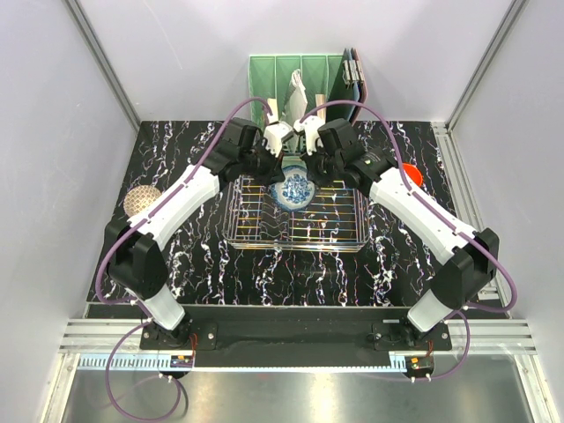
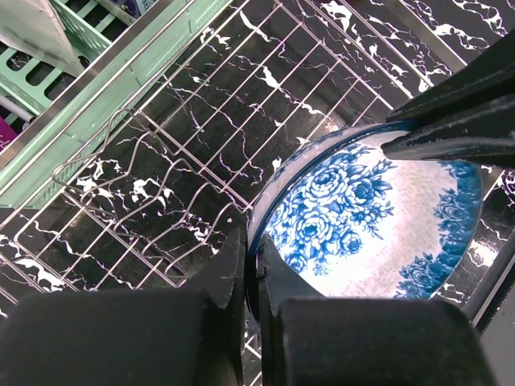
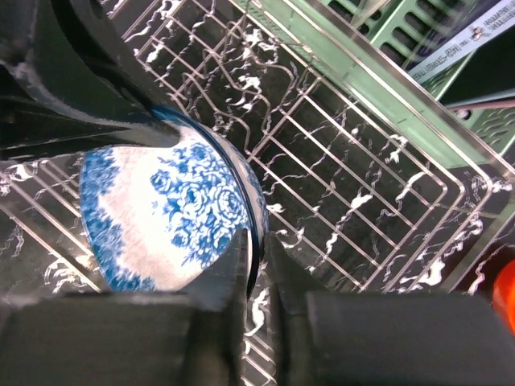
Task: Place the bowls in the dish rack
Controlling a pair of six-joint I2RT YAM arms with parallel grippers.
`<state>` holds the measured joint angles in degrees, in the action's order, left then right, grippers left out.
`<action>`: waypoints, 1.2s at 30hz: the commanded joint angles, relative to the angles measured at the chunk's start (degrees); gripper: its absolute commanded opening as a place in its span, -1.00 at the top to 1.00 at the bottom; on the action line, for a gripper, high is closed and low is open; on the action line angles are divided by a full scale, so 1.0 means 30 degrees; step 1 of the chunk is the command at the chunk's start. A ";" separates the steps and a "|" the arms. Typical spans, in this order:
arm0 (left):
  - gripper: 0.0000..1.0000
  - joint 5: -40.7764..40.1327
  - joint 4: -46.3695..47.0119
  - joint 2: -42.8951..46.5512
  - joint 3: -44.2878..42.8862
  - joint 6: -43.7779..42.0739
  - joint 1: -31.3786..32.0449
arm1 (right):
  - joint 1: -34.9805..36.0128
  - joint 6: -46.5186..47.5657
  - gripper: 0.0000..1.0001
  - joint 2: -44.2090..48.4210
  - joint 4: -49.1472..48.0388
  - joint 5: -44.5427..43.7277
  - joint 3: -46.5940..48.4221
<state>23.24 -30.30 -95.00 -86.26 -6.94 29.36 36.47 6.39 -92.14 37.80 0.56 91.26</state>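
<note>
A white bowl with blue roses (image 1: 293, 190) (image 2: 378, 217) (image 3: 169, 209) stands tilted on edge over the chrome wire dish rack (image 1: 335, 231) (image 2: 185, 161) (image 3: 362, 185). My left gripper (image 1: 276, 170) (image 2: 251, 257) is shut on the bowl's left rim, one finger inside and one outside. Across from it, my right gripper (image 1: 315, 169) (image 3: 259, 257) straddles the right rim. Its jaws stand slightly apart, with a small gap between the outer finger and the bowl. A cream lattice bowl (image 1: 139, 203) lies far left on the table. An orange-red bowl (image 1: 411, 174) (image 3: 505, 293) lies right of the rack.
A green slotted organizer (image 1: 295, 79) (image 2: 105, 72) (image 3: 386, 48) holding flat items stands right behind the rack. The black marbled table (image 1: 194, 264) is framed by grey walls and metal rails on both sides.
</note>
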 commanded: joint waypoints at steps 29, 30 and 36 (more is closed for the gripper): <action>1.00 0.9621 0.0141 0.4274 0.1770 -0.2139 -0.3724 | -0.4773 -0.3826 -0.99 -0.0106 -0.0441 1.8881 0.0633; 1.00 1.0350 -0.0033 0.4274 0.1770 -0.2314 -0.3753 | -0.4773 -0.3975 -0.99 -0.0514 -0.0645 1.9467 0.0662; 1.00 1.0856 -0.0386 0.4069 0.1565 -0.2755 -0.3724 | -0.4832 -0.5353 -0.99 -0.1250 -0.1642 2.2401 0.0312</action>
<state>49.78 -33.43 -84.09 -80.86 -13.85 18.39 21.87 -6.17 -95.59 36.23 59.64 92.79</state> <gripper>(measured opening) 0.043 0.994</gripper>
